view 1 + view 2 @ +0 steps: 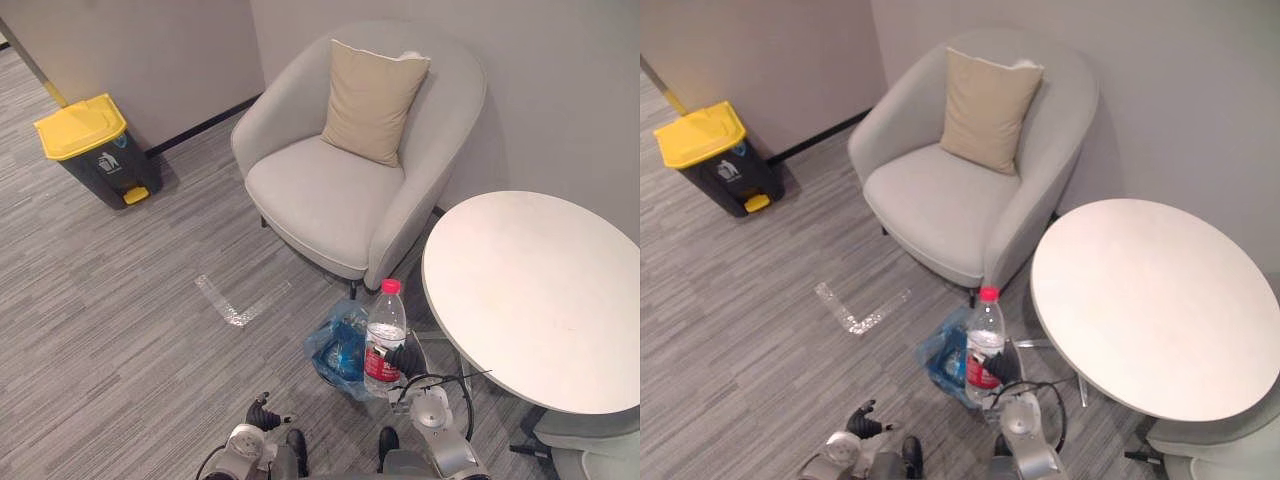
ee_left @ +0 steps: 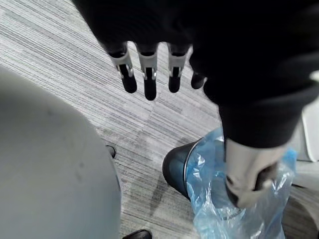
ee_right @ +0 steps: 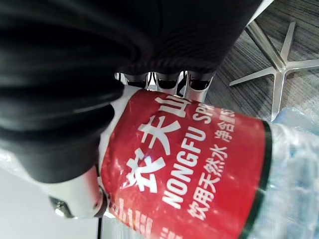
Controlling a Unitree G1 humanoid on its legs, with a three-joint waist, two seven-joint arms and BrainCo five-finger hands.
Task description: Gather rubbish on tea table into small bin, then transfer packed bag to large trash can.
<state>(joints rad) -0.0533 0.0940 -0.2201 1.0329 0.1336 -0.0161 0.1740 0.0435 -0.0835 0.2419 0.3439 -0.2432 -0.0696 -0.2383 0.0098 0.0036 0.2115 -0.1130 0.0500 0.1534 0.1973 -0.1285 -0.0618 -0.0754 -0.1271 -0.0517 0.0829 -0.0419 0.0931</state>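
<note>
Checking the right hand (image 1: 405,360): what has it got? (Obs. 1)

Fingers (image 3: 160,79) clamped round a water bottle (image 1: 385,335), upright, red cap on top. Bottle is off the desk (image 1: 530,290), held low, right at the blue bag (image 1: 335,345) lining the small bin (image 2: 174,167) on the floor. (Obs. 2)

Over the opening? (Obs. 1)

Cannot tell for sure. From the head views the base overlaps the bag. (Obs. 2)

Left hand (image 2: 147,74)? (Obs. 1)

Low, near the bin. Fingers straight and apart, nothing held. (Obs. 2)

Which step? (Obs. 1)

Gathering stage, I judge: bottle about to be dropped in. Next move calls for centring it over the bag mouth, then opening the fingers. Bag not yet lifted. Large trash can (image 1: 95,150) stands well apart, by the wall past the armchair (image 1: 330,190); that carry comes after. (Obs. 2)
</note>
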